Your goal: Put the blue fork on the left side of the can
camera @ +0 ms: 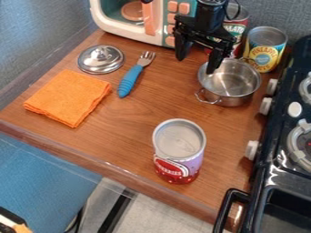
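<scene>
Though near, the blue fork (129, 80) apart from and camera-left of the wide-open, empty claw (195, 65).

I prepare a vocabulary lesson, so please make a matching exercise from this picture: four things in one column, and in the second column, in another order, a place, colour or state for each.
1. Fork
2. Front can
3. Cloth
4. Pot

A. Uncovered, beside the stove
B. Orange and folded
C. Lying flat, with a blue handle
D. Upright, red and purple

Right pairs: 1-C, 2-D, 3-B, 4-A
</scene>
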